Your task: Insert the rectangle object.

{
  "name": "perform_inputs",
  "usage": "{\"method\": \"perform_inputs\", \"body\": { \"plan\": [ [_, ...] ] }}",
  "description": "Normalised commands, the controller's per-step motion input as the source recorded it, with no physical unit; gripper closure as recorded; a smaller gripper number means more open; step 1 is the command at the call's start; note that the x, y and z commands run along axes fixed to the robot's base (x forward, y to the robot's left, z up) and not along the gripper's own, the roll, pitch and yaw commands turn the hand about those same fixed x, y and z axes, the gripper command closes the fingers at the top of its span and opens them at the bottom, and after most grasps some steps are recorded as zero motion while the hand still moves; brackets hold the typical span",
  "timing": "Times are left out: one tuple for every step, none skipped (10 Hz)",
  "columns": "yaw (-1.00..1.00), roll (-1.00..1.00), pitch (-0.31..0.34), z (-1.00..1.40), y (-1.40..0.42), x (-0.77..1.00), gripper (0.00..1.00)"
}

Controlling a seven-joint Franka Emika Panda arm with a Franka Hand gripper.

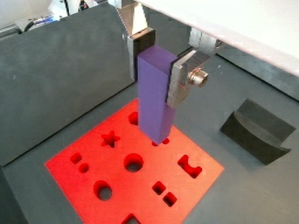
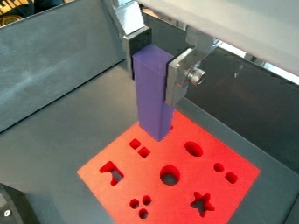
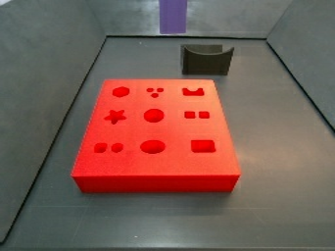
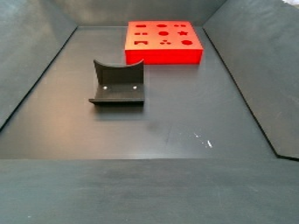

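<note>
My gripper (image 1: 159,73) is shut on the rectangle object (image 1: 156,98), a tall purple-blue bar held upright between the silver fingers in both wrist views (image 2: 156,96). The bar's lower end hangs above the red board (image 1: 126,182), near one edge (image 2: 152,188). In a side view only the bar's lower part (image 3: 173,14) shows at the top, well above the board (image 3: 177,132). The board has several shaped holes, among them a rectangular one (image 3: 203,147). In the other side view the board (image 4: 163,56) lies at the far end and the gripper is out of view.
A dark grey holder with a curved notch (image 3: 206,59) stands on the floor beside the board, also in a wrist view (image 1: 257,129) and a side view (image 4: 117,85). Grey sloping walls (image 3: 53,88) enclose the floor.
</note>
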Motion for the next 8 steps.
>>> {"method": "perform_inputs", "body": {
  "plan": [
    [-0.06,0.0,-0.13,-0.48,-0.3,0.25,1.0],
    [-0.05,0.11,-0.146,-0.53,-0.55,0.29,1.0],
    [-0.03,0.14,-0.147,-0.51,-0.62,0.31,1.0],
    [-0.05,0.14,-0.151,-0.49,-0.63,0.29,1.0],
    [-0.01,0.18,-0.127,-0.46,-0.64,0.2,1.0],
    [0.0,0.22,-0.084,-0.38,-0.68,0.21,1.0],
    [0.0,0.18,-0.056,-0.34,-0.59,0.21,1.0],
    [0.0,0.0,0.0,-0.41,-0.25,0.26,1.0]
  ]
}}
